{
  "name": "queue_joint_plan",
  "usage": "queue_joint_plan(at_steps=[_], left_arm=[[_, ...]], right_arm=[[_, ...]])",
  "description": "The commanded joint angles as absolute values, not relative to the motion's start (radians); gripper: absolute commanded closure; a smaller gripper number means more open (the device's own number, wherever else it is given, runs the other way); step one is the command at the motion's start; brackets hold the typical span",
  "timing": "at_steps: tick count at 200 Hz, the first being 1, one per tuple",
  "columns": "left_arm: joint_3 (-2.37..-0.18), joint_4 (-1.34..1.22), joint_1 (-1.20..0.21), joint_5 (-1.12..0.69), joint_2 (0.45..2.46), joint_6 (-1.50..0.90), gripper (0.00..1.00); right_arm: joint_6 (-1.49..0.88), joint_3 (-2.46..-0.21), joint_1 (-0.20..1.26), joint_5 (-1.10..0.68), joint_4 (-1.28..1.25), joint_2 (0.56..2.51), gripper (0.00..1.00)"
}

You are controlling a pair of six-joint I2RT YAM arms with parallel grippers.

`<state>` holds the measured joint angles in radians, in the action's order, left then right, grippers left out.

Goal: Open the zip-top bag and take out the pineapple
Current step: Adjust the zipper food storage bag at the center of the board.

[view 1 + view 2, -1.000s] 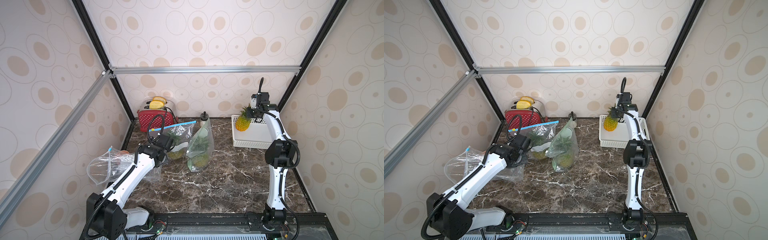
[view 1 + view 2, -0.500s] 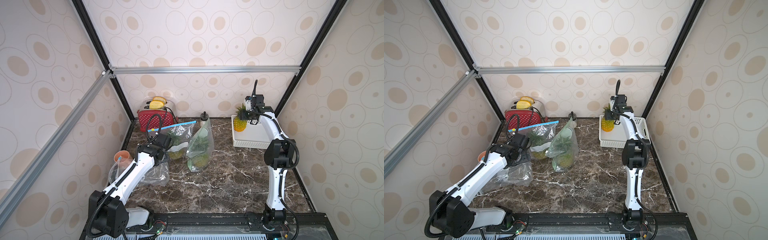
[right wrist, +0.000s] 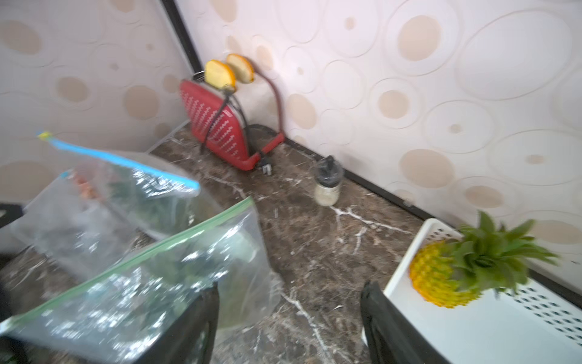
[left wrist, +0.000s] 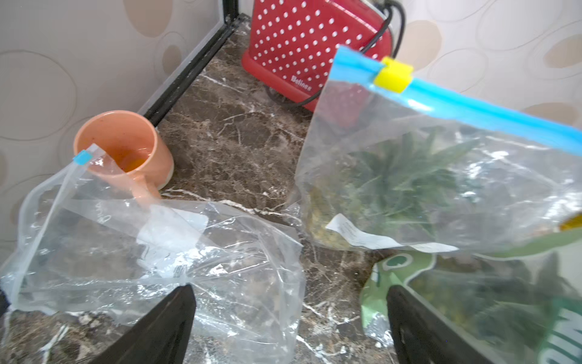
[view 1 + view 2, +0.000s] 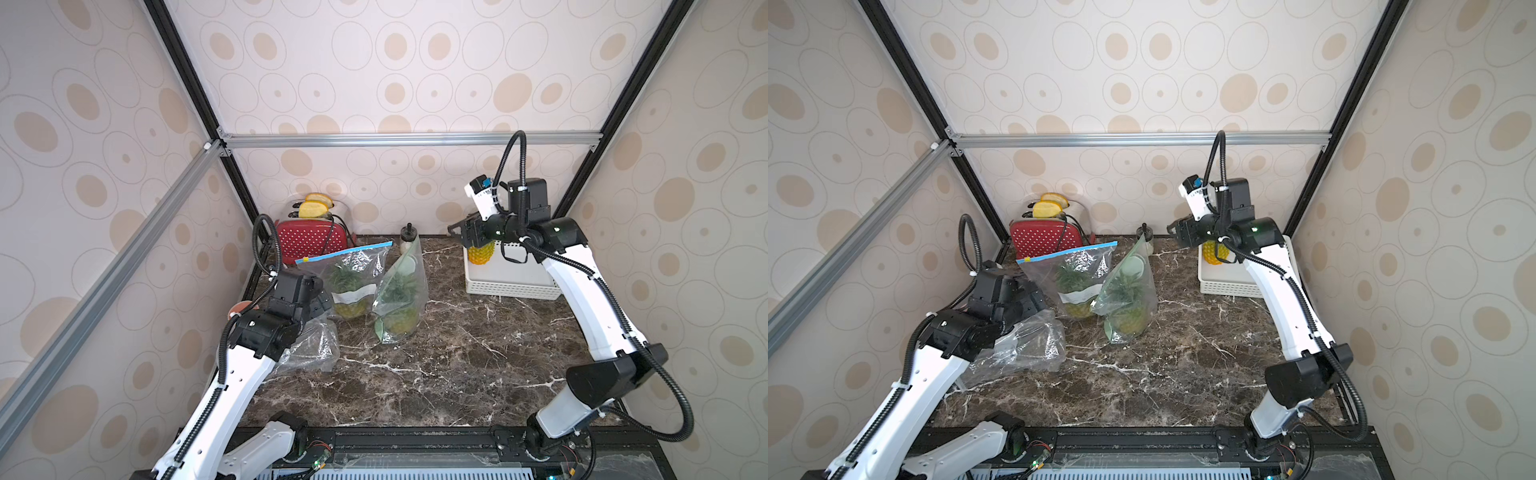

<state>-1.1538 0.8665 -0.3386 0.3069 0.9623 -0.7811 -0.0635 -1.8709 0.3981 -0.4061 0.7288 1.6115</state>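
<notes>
**Pineapple** (image 5: 481, 254): bare, on its side in white basket (image 5: 511, 286) at back right corner of bench (image 5: 457, 365) (extraction judged done for this one).
**R gripper** (image 3: 289, 290): near it, higher; jaws apart, nothing held.
**L gripper** (image 4: 286, 293): by left edge, jaws wide, empty, over slack empty bag (image 4: 151, 245).
**Next likely:** blue-zip bag (image 5: 353, 270), just beyond L gripper toward back edge. Zip runs across its top, w/ yellow slider (image 4: 392, 75) at the left end. L arm nearer.
**Obstacles:** green-zip bag (image 5: 401, 299) just beside; toaster (image 5: 311, 241) behind; mug (image 4: 126, 148).
</notes>
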Motion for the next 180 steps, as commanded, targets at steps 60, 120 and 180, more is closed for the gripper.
queue_joint_plan(at_steps=[60,120,180], left_arm=[[-1.074,0.773,-0.352,0.198,0.916,-0.808,0.05],[-1.042,0.772,-0.362,0.207,0.895,-0.815,0.05],[-1.007,0.776,-0.361,0.209,0.867,-0.824,0.05]], right_arm=[[-0.038,-1.625,0.547,-0.623,0.707,1.636,0.16],[-0.055,-1.659,0.622,-0.606,0.694,1.748,0.15],[-0.091,-1.664,0.659,-0.568,0.634,1.825,0.19]])
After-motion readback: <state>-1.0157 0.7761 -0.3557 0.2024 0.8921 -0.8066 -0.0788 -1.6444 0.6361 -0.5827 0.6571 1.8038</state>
